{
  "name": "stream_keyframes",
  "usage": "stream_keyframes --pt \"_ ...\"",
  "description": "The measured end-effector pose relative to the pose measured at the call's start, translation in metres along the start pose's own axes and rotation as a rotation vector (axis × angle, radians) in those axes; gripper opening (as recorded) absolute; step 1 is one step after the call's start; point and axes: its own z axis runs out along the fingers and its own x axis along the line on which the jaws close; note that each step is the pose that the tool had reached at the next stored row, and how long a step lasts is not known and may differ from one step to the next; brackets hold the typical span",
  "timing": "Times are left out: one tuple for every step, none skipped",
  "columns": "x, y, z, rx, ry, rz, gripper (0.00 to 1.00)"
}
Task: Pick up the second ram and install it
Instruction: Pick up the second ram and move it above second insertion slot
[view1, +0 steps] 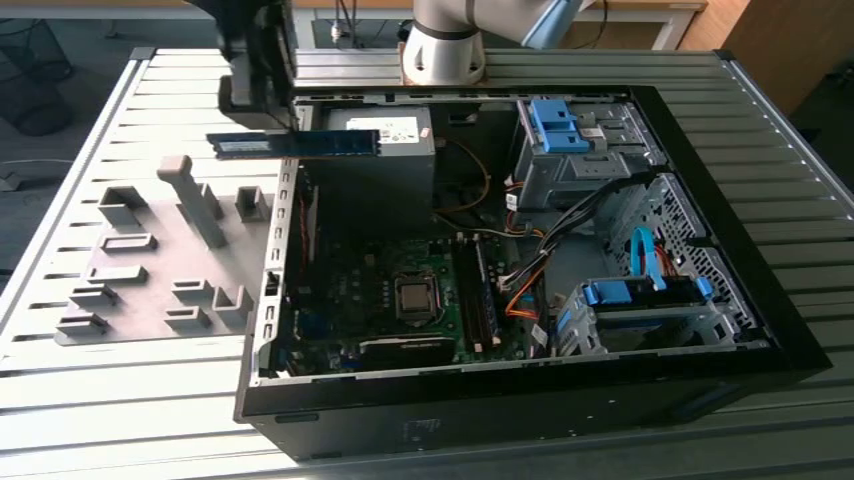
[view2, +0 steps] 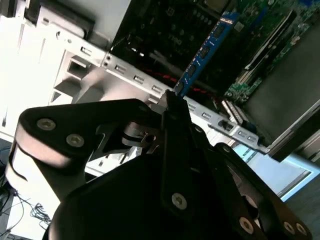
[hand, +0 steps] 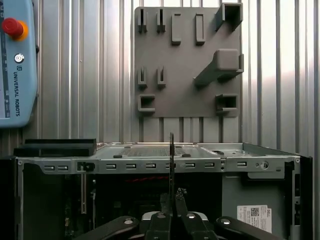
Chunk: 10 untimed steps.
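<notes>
The second ram is a long blue stick with black chips. It hangs level in the air above the open computer case's rim, on the exterior view's left. My gripper is shut on it from above, gripping near its middle. In the second wrist view the ram sticks out past the gripper towards the green motherboard. In the first wrist view the ram is seen edge-on, rising from the gripper over the case wall. The motherboard's memory slots lie well below, towards the exterior view's right.
A grey fixture plate with raised holders lies beside the case. Inside the case stand the power supply, light-blue drive clips and cables. A teach pendant lies on the slatted table. The arm's base stands behind the case.
</notes>
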Motion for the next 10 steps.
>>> stream_keyframes --pt "-0.0001 -0.0045 0.0001 0.0001 -0.0001 0.0 0.14" --pt "-0.0002 -0.0094 0.0002 0.0001 -0.0001 0.0 0.14" --pt "-0.0003 -0.0139 0.0003 0.0001 -0.0001 0.0 0.14" --pt "-0.0003 -0.0184 0.0005 0.0001 -0.0001 0.0 0.14" --pt "-0.0004 -0.0229 0.0006 0.0001 -0.0001 0.0 0.14" --pt "-0.0005 -0.0274 0.0007 0.0001 -0.0001 0.0 0.14" --pt "-0.0006 -0.0318 0.0009 0.0001 -0.0001 0.0 0.14" --pt "-0.0006 -0.0364 0.001 0.0 0.0 0.0 0.14" --pt "-0.0007 -0.0412 0.0012 0.0 0.0 0.0 0.14" --pt "-0.0008 -0.0456 0.0014 0.0 -0.0001 0.0 0.14"
